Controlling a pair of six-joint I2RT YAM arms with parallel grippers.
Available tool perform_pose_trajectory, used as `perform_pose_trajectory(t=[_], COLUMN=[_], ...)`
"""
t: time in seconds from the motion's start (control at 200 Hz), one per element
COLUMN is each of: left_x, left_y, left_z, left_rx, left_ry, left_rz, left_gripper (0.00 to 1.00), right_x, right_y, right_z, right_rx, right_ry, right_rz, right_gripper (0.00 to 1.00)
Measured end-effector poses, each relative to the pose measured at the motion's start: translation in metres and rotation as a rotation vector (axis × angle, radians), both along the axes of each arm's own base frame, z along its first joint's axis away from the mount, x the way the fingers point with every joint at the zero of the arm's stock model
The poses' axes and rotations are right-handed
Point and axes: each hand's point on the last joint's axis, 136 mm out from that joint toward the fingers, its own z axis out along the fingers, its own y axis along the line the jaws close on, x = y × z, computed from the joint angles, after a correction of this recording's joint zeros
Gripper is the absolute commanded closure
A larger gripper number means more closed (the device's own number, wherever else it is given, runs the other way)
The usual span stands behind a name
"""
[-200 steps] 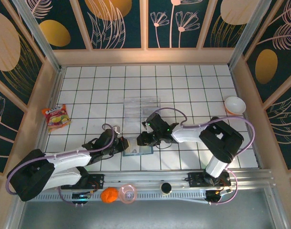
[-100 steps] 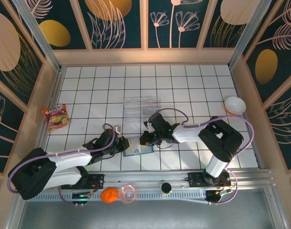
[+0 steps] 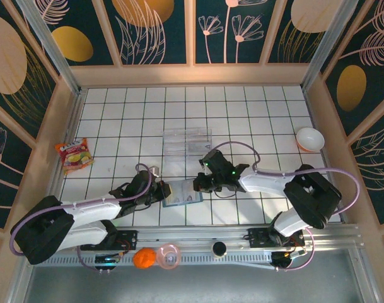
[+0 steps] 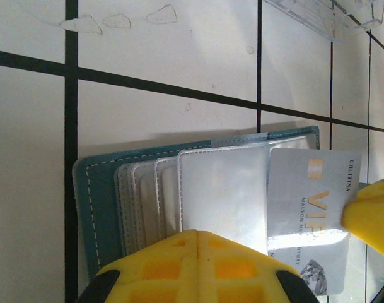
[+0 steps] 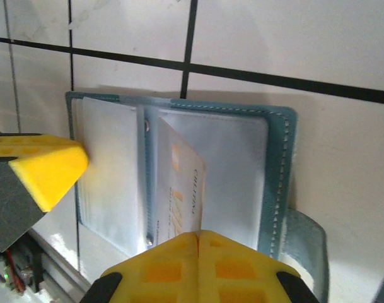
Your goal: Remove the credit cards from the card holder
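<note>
Silvery plastic card (image 4: 308, 202), pinched in the right pincer (image 5: 198, 237), sits half-out of the teal folding holder (image 4: 97, 189) that the left pincer (image 4: 198, 238) clamps; one freed already.

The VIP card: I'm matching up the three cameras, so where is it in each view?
Top external: VIP card, pale, low centre of the picture, on the card holder.
Left wrist: VIP card at lower right, sticking out past the clear sleeves.
Right wrist: VIP card at centre, slanting, its lower end at the right gripper.
Shared landmark: the teal card holder's stitched border.
</note>
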Motion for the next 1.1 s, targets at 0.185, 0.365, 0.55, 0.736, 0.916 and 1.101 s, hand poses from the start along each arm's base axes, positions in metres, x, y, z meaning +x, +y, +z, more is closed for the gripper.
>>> perform_pose_trajectory(t=[0.185,0.365,0.55,0.736,0.916,1.101], left_x=[0.002,0.004,0.005,0.004,0.004,0.005], left_y=[-0.002,-0.005,-0.007,-0.010,-0.011,-0.014], left_z=[0.000,-0.001,0.000,0.000,0.000,0.001], left_rx=[0.001,0.004,-0.002,-0.012,-0.013,0.000], left_ry=[-0.010,-0.017,-0.021,-0.019,-0.021,-0.024], left_rz=[-0.008,-0.020,-0.028,-0.037,-0.043,-0.069], left_gripper=[1.00,1.00,1.00,1.00,1.00,1.00], right_x=[0.006,0.002,0.000,-0.004,0.000,0.015], right_y=[0.006,0.016,0.020,0.019,0.023,0.016], right_z=[0.011,0.003,-0.006,-0.015,0.003,0.053], right_rx=[-0.027,-0.038,-0.029,-0.030,0.014,0.032], right_ry=[-0.035,-0.028,-0.013,0.008,-0.042,-0.222], right_rz=[0.021,0.058,0.068,0.076,0.099,0.162], right_gripper=[1.00,0.90,0.78,0.90,1.00,1.00])
